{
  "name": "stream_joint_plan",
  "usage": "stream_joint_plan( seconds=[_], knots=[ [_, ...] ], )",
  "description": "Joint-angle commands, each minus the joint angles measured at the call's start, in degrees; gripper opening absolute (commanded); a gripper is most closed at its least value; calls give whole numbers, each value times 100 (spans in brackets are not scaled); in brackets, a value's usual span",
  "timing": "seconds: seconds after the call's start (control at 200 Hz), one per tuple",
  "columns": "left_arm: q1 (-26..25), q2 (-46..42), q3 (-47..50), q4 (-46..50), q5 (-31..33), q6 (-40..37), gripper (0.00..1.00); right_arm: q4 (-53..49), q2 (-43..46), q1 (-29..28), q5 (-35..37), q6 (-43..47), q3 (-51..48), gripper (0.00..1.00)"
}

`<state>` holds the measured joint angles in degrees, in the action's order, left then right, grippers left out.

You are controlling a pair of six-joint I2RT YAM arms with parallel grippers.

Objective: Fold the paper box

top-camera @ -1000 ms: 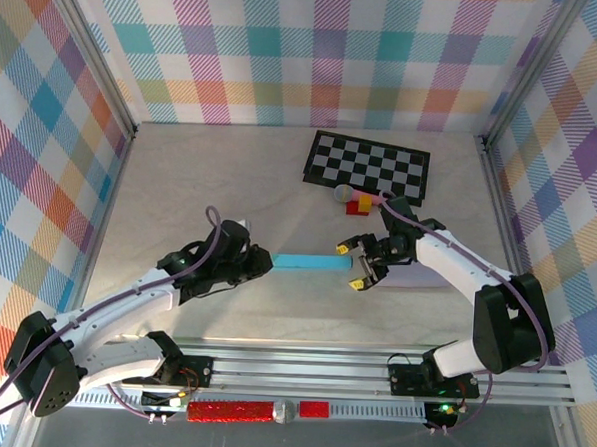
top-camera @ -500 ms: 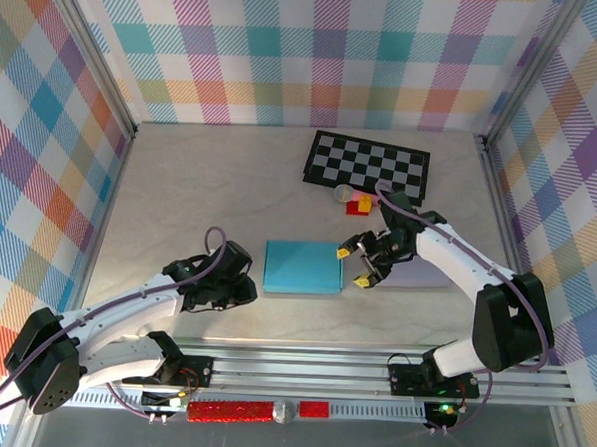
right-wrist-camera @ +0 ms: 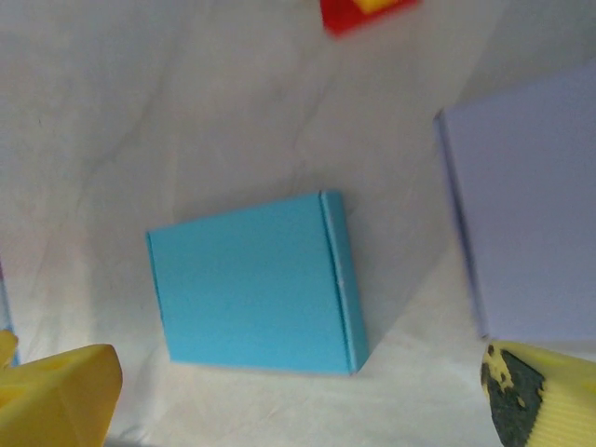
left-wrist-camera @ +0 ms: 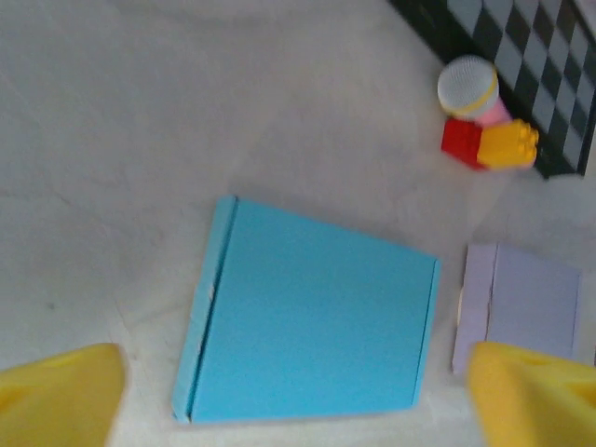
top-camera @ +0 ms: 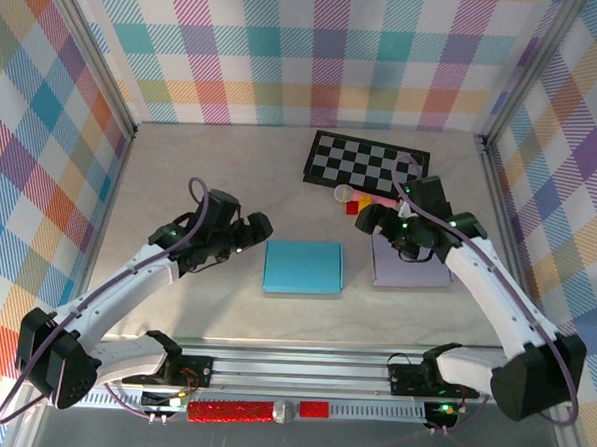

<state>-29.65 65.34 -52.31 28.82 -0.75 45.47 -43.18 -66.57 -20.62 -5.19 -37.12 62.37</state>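
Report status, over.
Left pincer and right pincer open, holding nothing. Blue box lies flat, folded shut. Lilac box alongside, apart.

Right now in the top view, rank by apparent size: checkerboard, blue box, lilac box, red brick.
1. checkerboard
2. blue box and lilac box: similar; the right arm hides part of the lilac one
3. red brick

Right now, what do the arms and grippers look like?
Both alike: left arm and right arm have white links, black joints and a purple cable along each. Left gripper fingers are yellow; right gripper fingers yellow with a black pad.
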Motion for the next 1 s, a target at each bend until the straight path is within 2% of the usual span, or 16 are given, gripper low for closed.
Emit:
stream_joint_plan(
  seconds=[0.0,0.1,0.155,0.235,0.385,0.455,0.555,0.78,0.83,0.995],
  knots=[
    [424,-255,-103,-341,1,-417,100,-301,485,32,1349,520,102,99],
    [624,-309,-238,-411,337,-964,100,-502,759,32,2907,387,42,99],
    [636,-276,-317,-315,756,-1251,100,-222,896,64,3461,729,-246,99],
    [636,-216,-374,-127,1697,-1286,100,1089,1284,76,3562,1849,-1051,99],
    [627,-414,17,-23,3854,-920,100,3392,1986,100,3865,3091,-2710,99],
    [653,-583,398,-463,4338,-1179,100,3996,1907,166,3903,3422,-3215,99],
    [684,-678,974,-1586,4337,-2128,100,4431,1411,618,3319,3317,-3624,99],
    [899,-3,1142,-1806,3709,-2593,100,5761,90,1142,2764,3103,-3950,99],
    [930,148,1191,-1979,3616,-2721,100,5845,-199,1202,2637,3169,-3822,99],
    [1062,575,1375,-2742,3300,-3204,100,7310,-936,1428,2188,3459,-3774,99]
  ],
)
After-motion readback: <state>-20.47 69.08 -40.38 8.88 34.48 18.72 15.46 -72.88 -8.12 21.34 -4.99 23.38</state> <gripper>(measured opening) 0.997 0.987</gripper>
